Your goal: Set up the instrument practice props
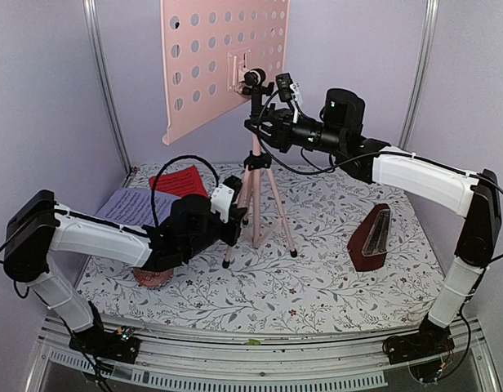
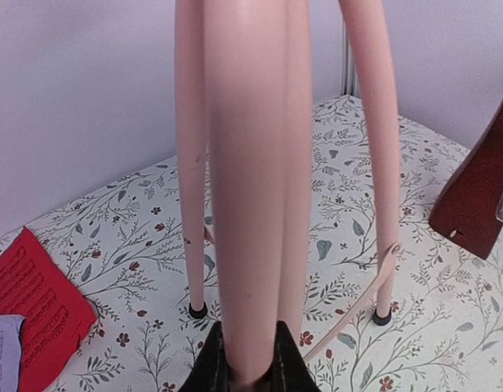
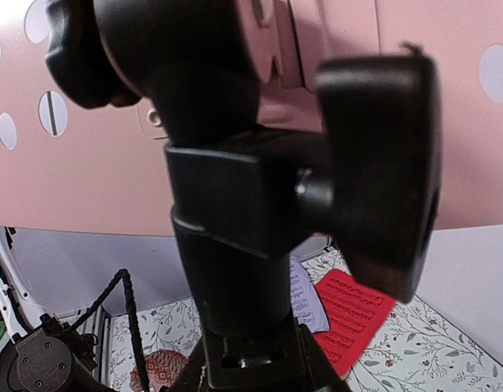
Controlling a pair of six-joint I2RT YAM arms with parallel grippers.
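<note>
Stand: The tall pink tripod music stand point(image 1: 255, 184) is upright in the middle of the flowery tabletop point(image 1: 317, 286). Its legs are spread out, and its pink board with round holes point(image 1: 211, 57) is up high.
Left tool: The left tool point(image 2: 250, 369) is closed around a pink tube low on the stand. It looks like the near leg.
Right tool: The right tool point(image 1: 264, 124) is up at the black neck point(image 3: 227, 212) under the board. Its fingers sit on both sides of the neck and look closed on it, just below the big black knob point(image 3: 382, 180).
Step now: I think the job here is to pull the legs wider apart while the neck is held still.
How to do it well: Hold the low tube tight and pull it outward so the black feet point(image 2: 198, 310) spread apart. Hold the top still and move the leg slowly. Do not push the top sideways, because the board is big and sits high.
Pages: The red music page point(image 1: 180, 181) and the lavender music page point(image 1: 125, 204) lie flat on the tabletop behind the left arm. They are not on the board yet.
Metronome: The small dark red-brown pyramid metronome point(image 1: 372, 238) stands to the right, well apart from the legs.
Watch out: A hard tug up top could tip the stand toward the metronome.
</note>
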